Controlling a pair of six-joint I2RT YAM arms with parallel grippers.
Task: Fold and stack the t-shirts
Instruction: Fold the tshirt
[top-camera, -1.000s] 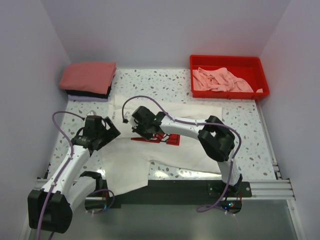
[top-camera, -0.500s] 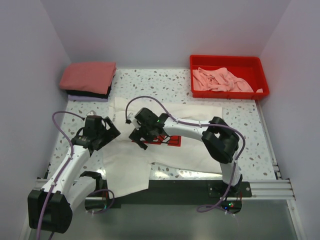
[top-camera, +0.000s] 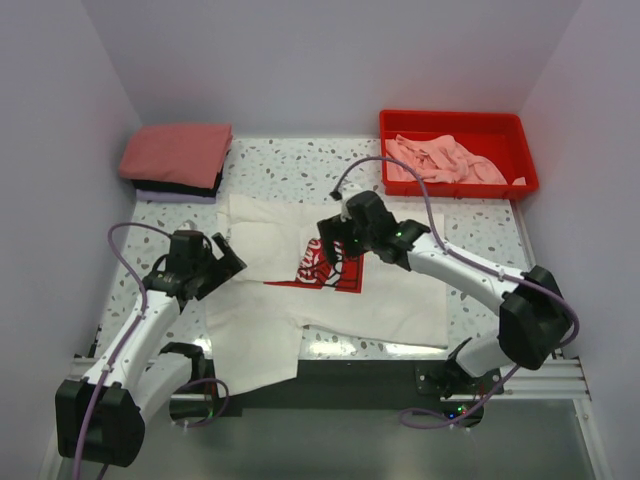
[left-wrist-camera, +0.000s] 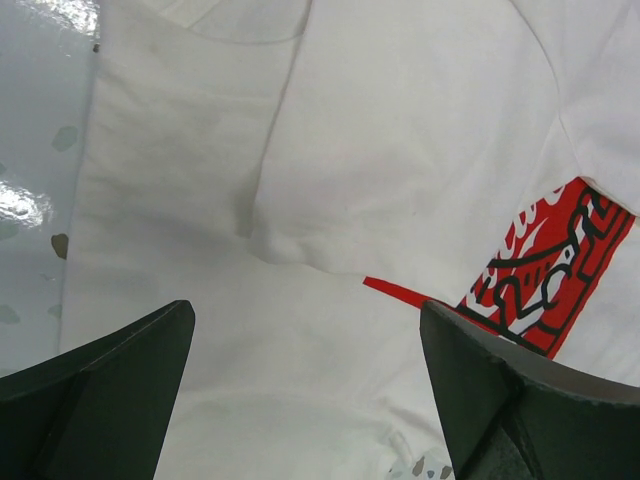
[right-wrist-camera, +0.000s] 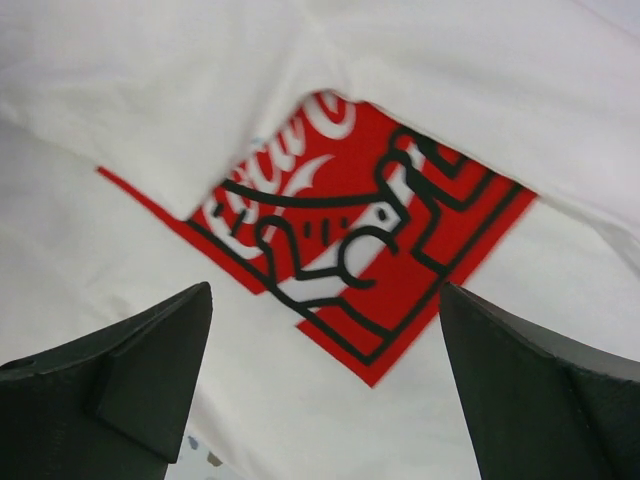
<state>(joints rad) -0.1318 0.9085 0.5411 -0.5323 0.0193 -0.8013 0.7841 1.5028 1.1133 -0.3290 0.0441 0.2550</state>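
A white t-shirt (top-camera: 390, 290) with a red square print (top-camera: 335, 272) lies partly folded in the middle of the table. My left gripper (top-camera: 222, 258) hovers open over the shirt's left side; in the left wrist view the gripper (left-wrist-camera: 305, 400) has only white cloth (left-wrist-camera: 300, 200) below it and the print (left-wrist-camera: 545, 270) to its right. My right gripper (top-camera: 335, 250) stands open just above the print (right-wrist-camera: 370, 230), holding nothing, in the right wrist view (right-wrist-camera: 325, 390). Light pink t-shirts (top-camera: 440, 160) lie crumpled at the back right. A folded stack, salmon-red (top-camera: 178, 152) on top, sits at the back left.
The pink shirts lie in a red plastic tray (top-camera: 455, 118) at the back right corner. Under the salmon-red shirt are a black one (top-camera: 180, 186) and a lavender one (top-camera: 175, 197). The speckled tabletop (top-camera: 480, 240) shows around the white shirt. Pale walls close in three sides.
My right gripper opened, let go of the white shirt's cloth and swung right and back, to above the print. More of the print shows now. The left arm has hardly moved.
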